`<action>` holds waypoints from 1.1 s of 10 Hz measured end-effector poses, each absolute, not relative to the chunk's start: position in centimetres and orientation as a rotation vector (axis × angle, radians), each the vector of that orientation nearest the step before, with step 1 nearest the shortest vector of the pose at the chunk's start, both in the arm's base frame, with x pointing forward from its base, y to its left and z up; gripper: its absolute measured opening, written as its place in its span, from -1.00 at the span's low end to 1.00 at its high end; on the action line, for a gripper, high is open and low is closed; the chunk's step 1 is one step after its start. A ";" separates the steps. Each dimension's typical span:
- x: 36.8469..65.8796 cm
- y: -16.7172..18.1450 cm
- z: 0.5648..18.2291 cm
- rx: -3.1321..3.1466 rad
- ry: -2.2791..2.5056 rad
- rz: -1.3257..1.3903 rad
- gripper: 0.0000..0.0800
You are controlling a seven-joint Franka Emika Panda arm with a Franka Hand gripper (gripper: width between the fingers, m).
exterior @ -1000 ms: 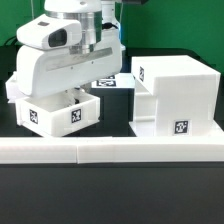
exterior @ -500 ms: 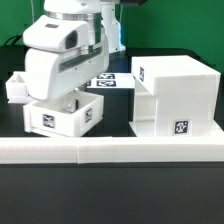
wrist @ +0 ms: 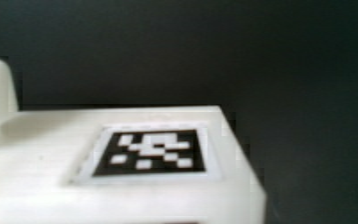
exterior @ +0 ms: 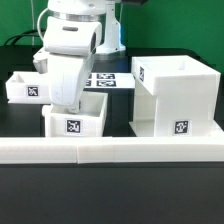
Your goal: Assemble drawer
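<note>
A small white open drawer box with a marker tag on its front stands near the table's front, left of the big white drawer cabinet. My gripper reaches down onto the box's rear wall. My hand hides most of the fingers, and the gripper appears shut on that wall. A second white open box stands further back at the exterior view's left. The lower left of the wrist view is filled by a blurred white tagged surface very close to the camera, and no fingers show there.
The marker board lies flat behind the arm, between the boxes and the cabinet. A white rail runs along the table's front edge. A narrow gap of black table separates the front box from the cabinet.
The arm has swung upright. The front drawer box has moved with it, rightward and closer to the cabinet. The left box is now uncovered.
</note>
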State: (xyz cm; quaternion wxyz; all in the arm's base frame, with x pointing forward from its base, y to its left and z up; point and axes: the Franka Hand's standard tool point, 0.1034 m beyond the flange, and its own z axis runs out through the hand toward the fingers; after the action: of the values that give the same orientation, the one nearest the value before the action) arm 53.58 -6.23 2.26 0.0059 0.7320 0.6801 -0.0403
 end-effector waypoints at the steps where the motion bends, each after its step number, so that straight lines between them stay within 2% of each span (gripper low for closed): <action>1: 53.5 -6.2 2.2 2.277 2.142 -0.133 -0.90; 9: 53.9 -4.7 1.3 2.308 2.053 -0.044 -0.90; 11: 54.1 -3.4 1.3 2.334 2.028 -0.031 -0.90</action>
State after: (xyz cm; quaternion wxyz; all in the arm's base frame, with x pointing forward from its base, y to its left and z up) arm 54.13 -3.40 1.33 0.0245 0.7546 0.6557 -0.0102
